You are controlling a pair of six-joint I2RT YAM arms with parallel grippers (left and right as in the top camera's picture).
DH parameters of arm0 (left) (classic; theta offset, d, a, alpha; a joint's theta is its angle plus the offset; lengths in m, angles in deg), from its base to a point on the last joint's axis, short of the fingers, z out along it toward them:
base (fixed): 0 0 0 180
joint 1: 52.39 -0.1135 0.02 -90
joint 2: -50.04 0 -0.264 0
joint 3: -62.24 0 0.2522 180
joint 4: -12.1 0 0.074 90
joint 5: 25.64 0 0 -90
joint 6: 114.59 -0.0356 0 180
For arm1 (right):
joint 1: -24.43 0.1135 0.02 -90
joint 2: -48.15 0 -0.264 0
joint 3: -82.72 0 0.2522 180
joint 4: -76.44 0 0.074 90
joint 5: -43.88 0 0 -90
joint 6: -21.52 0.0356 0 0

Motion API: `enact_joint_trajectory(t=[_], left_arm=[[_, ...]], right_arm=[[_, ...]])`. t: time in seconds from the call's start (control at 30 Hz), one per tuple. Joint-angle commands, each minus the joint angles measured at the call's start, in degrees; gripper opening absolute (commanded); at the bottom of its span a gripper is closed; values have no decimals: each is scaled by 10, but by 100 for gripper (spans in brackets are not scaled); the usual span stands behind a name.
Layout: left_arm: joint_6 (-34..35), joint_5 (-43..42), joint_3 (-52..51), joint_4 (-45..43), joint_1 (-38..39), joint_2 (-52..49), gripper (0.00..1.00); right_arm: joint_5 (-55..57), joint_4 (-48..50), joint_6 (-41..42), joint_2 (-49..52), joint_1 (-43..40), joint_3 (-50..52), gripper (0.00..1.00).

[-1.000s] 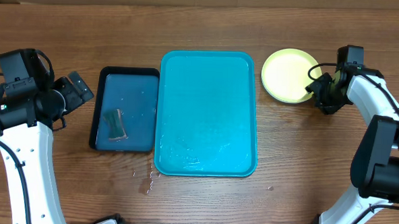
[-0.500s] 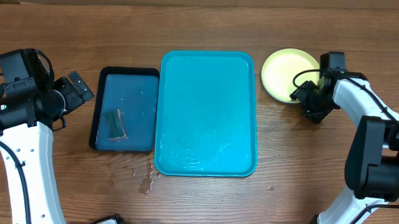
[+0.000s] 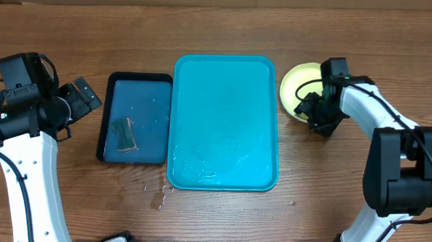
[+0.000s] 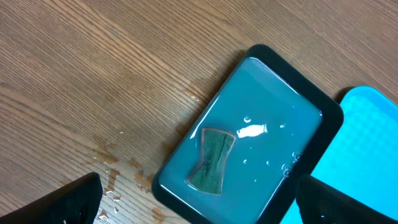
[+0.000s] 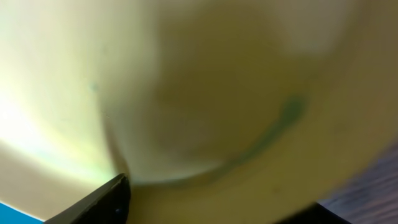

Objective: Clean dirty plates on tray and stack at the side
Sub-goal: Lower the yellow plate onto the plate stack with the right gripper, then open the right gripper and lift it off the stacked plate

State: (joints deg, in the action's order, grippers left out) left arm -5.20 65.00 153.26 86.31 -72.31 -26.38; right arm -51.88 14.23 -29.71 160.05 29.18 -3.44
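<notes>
A: Where are the plates (image 3: 294, 79) sitting?
B: Right under the right hand (image 3: 308, 109), on the worktop. The tray (image 3: 223, 121) is lying bare just left of them. The fingers are standing apart, pinching nothing.
A: So this is the setting-down step?
B: No, the open hand is moving in on a plate already lying there. It should be straddling the rim before closing, or a fingertip is going to drag the stack. The left hand (image 3: 84, 101) is hanging spread wide, idle. A greenish streak (image 5: 283, 118) is showing, blurred, so I'm doubting that plate is clean.
</notes>
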Motion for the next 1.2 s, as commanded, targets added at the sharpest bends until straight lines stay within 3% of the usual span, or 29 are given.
enact_joint_trajectory(t=[0.0,0.67,0.83,1.03,1.17], left_arm=[[5,-2,7,0,0,-4,100],[5,-2,7,0,0,-4,100],[5,-2,7,0,0,-4,100],[5,-2,7,0,1,-4,100],[6,-2,7,0,1,-4,100]], right_arm=[[-7,-10,-2,-15,14,8,71],[-28,-32,-49,-15,16,7,77],[-29,-76,-72,-20,3,-45,79],[-28,-209,-182,-37,-1,-181,83],[-29,-255,-321,-37,4,-237,85]])
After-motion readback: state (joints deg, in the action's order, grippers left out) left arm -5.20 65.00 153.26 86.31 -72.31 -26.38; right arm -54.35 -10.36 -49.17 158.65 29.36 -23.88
